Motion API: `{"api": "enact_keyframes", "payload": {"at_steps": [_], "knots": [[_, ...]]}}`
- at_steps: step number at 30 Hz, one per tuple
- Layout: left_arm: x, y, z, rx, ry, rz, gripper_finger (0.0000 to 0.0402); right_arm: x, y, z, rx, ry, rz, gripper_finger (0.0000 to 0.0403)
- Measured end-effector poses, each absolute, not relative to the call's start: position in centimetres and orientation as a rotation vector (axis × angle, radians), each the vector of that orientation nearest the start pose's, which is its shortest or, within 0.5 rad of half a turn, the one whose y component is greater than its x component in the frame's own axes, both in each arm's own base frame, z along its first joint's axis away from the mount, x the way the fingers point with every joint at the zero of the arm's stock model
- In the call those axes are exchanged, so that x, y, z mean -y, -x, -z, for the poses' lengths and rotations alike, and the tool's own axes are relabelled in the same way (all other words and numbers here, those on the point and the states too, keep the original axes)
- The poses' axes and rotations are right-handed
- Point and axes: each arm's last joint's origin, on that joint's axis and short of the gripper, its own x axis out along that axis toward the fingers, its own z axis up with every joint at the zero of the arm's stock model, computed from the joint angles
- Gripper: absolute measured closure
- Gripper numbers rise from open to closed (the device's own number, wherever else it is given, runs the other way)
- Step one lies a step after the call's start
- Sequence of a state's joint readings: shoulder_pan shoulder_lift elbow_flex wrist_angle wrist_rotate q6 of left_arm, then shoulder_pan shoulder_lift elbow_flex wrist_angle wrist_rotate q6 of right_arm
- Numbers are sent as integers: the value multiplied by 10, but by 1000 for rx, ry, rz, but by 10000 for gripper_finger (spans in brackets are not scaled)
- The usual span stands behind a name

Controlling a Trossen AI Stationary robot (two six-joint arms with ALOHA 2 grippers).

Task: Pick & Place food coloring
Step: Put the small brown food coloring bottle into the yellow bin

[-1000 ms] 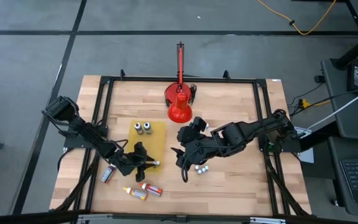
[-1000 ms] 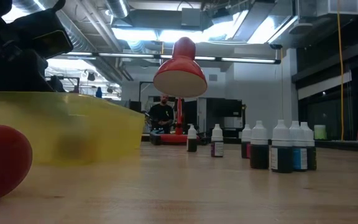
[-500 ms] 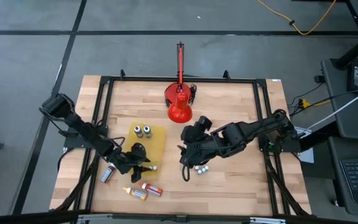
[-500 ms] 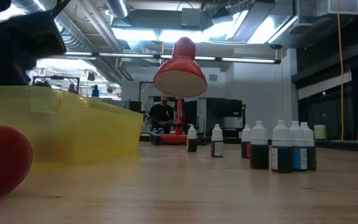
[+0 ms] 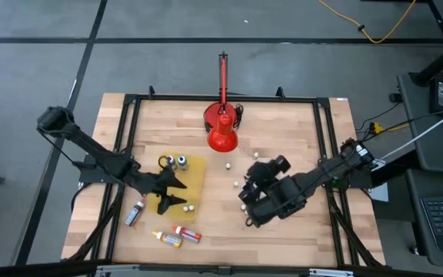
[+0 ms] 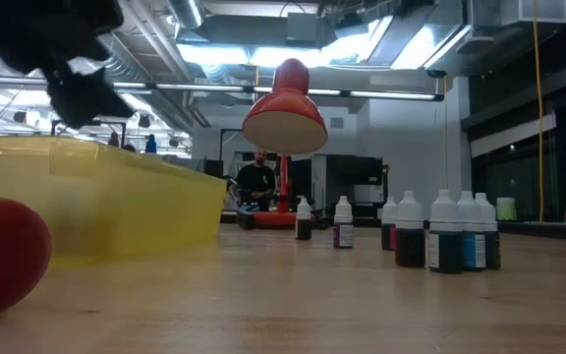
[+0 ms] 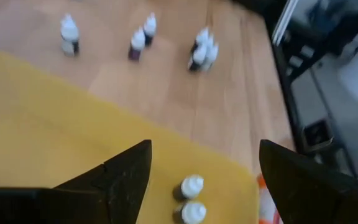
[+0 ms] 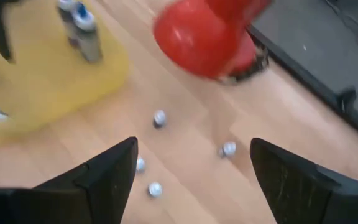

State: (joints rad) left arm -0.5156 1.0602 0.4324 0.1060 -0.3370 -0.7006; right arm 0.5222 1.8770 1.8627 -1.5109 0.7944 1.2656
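— Food coloring (image 5: 168, 239) is all over the table (image 5: 298, 123). Where does it start on the left?

— Three little bottles lie on their sides on the bare wood, on the near side of the left pincer (image 7: 205, 149). One is dark, one orange-yellow and one red.

— And that pincer itself?

— It hangs over the yellow tray (image 5: 197, 173) with its fingers spread wide and nothing between them. Two bottles (image 5: 174, 161) stand upright in the tray, just beside it on the far side. A couple of pale caps (image 7: 192, 186) show just ahead of its fingertips, near the tray's corner.

— What is the big red thing?

— A red lamp (image 5: 221, 135), well beyond the left pincer at the back of the table. It isn't part of the set.

— Then the right side?

— The right pincer (image 8: 192, 146) hangs high over the wood, past the tray's edge, with its jaws also apart and empty. Small capped bottles (image 5: 235, 183) stand loose around it: a few just ahead of its fingers, and a couple more between it and the lamp. None of them touches it.

— Anyone else about?

— One person (image 6: 255, 179), far back in the room behind the lamp.
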Motion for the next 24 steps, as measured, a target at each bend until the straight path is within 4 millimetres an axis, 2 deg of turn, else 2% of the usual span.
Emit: {"api": "enact_keyframes", "payload": {"at_steps": [4, 9, 19, 24], "knots": [[84, -180, -207, -432, 515, 0, 122, -157, -294, -286, -782, -250, 898, 92], [75, -173, -223, -343, 563, 8, 123, -151, -271, -242, -715, -369, 841, 92], [67, -162, -242, -244, 627, 30, 123, -110, -214, -166, -687, -410, 750, 92], [67, -161, -243, -235, 635, 34, 123, -86, -198, -133, -668, -456, 662, 92]]}}
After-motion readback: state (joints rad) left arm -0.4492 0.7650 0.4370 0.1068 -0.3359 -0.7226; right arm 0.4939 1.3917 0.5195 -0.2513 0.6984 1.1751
